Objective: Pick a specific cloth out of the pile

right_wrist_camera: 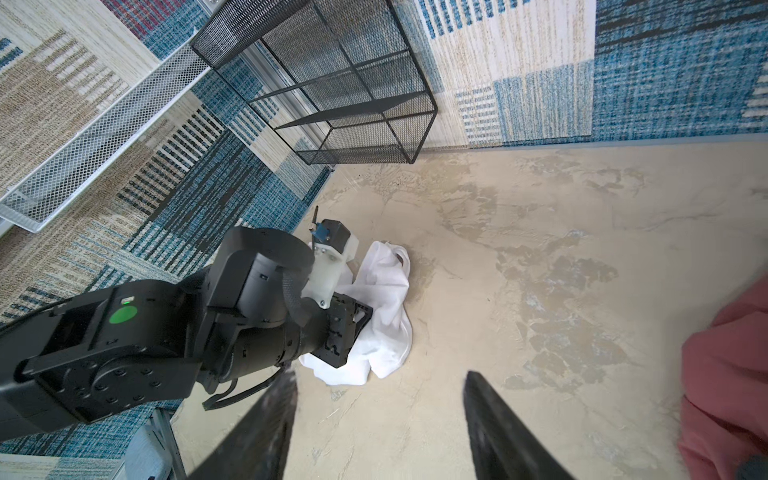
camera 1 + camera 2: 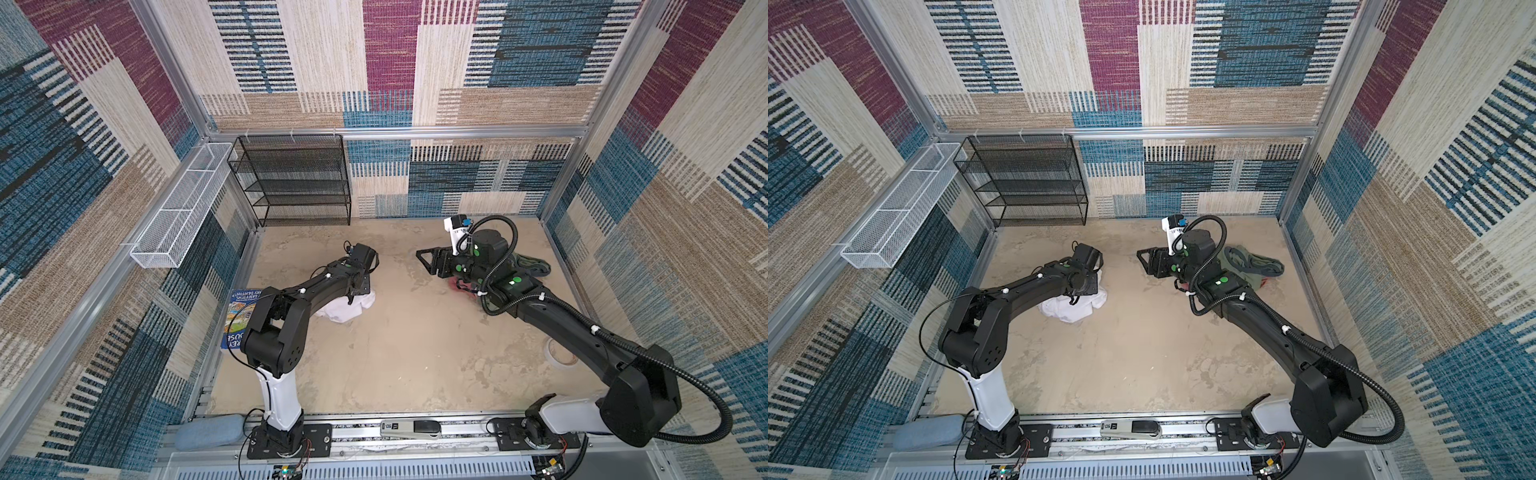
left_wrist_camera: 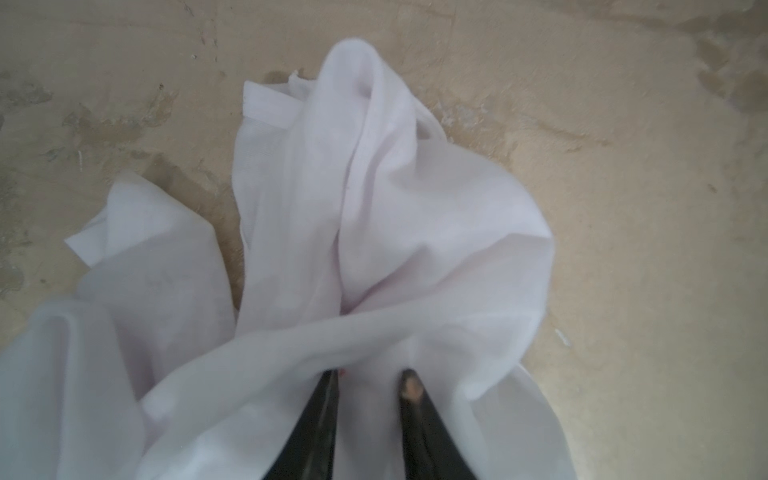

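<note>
The cloth (image 2: 345, 309) (image 2: 1071, 309) is plain white and lies crumpled on the table left of centre, apart from the pile. My left gripper (image 3: 371, 376) points down into it, and white fabric (image 3: 415, 228) fills the gap between its fingers, with folds drawn toward the tips. It is shut on the cloth. The pile (image 2: 534, 266) (image 2: 1254, 264) sits at the back right, olive green with a red-pink garment (image 1: 727, 374) beside it, mostly hidden under my right arm. My right gripper (image 1: 380, 376) (image 2: 424, 257) is open over bare table with nothing between its fingers. In the right wrist view the cloth (image 1: 386, 316) lies under the left wrist.
A black mesh shelf (image 2: 295, 178) stands at the back left. A white wire basket (image 2: 183, 208) hangs on the left wall. A book (image 2: 239, 316) lies by the left arm, a tape roll (image 2: 559, 353) under the right arm, and a blue-grey cloth (image 2: 208, 432) on the front rail.
</note>
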Controlling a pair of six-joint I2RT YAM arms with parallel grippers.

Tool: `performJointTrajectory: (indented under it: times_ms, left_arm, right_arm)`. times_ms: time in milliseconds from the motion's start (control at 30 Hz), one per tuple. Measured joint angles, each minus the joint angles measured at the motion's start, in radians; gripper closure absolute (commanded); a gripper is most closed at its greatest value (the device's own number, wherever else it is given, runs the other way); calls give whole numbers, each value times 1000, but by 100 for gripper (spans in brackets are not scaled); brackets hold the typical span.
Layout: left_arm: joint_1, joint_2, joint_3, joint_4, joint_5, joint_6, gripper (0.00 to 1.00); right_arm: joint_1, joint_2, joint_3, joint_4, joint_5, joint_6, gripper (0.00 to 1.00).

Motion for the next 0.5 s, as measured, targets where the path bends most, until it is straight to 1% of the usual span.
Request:
performJointTrajectory:
  times_ms: [133,300,333,367,400,500]
  left_arm:
    - [2,-47,-16,-4,0,-1,70]
    - [1,-166,-37,-11,0,-2,69]
    - [2,-198,-44,-11,0,-2,68]
    - [1,-231,-51,-11,-1,-1,65]
    - [1,-257,-57,-11,-1,0,63]
    - [2,-335,-64,-20,-3,19,48]
  right_arm:
    - [0,0,-1,0,0,0,33]
    - [0,-9,0,-1,23,-7,32]
    - [-3,-12,1,-4,25,-13,29]
    - [-6,-16,2,-8,33,-19,18]
    - [-9,-19,2,-13,43,-25,1]
    - [-31,-45,-16,-16,106,-61,0]
